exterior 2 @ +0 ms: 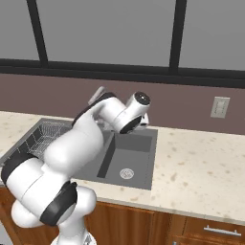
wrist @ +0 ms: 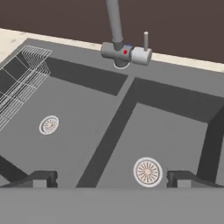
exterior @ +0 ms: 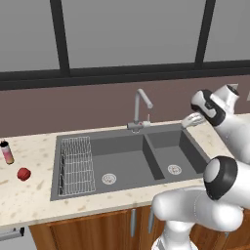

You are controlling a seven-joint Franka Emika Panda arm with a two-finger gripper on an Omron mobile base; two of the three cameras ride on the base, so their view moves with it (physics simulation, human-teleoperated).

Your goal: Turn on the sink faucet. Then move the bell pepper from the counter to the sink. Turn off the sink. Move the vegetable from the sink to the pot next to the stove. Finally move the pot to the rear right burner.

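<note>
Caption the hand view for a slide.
Open jaws hover over the sink, facing the sink faucet at its back rim.

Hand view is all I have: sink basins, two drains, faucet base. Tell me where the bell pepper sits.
Observer: The bell pepper lies on the counter left of the sink, about midway between the wall and the front edge.
Operator: Report anything standing near it.
Observer: A slim pink-and-tan bottle stands just behind it, toward the wall.
Operator: Give me the spout's direction.
Observer: The sink faucet rises behind the divider, and its spout bends toward the right basin.
Operator: Say where my gripper hangs.
Observer: The gripper hangs open over the sink's rear right corner, right of the faucet and not touching it.
</note>
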